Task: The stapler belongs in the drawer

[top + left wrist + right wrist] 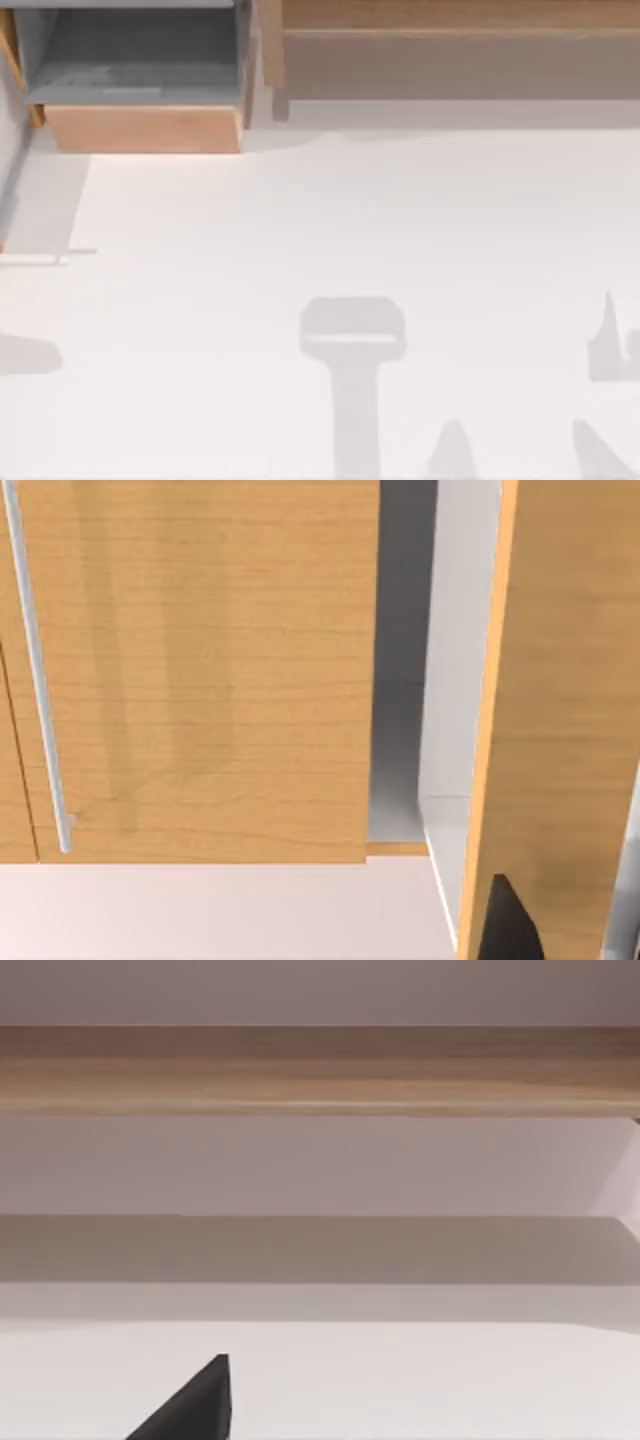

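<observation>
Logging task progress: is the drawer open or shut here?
Open. From above, the drawer is pulled out, tan front panel forward, grey walls and floor exposed. No stapler can be made out inside it.

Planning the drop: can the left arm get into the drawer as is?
Probably yes: the drawer stands pulled open at the table's back left, its grey floor bare from above, with nothing over it.

1. We see a white table (330, 230), evenly lit and crossed by soft grey shadows near its front edge.
2. A long brown shelf (450, 55) runs along the table's back right.
3. Close up, we see tan wooden panels (200, 670) and a thin metal handle (35, 670).
</observation>
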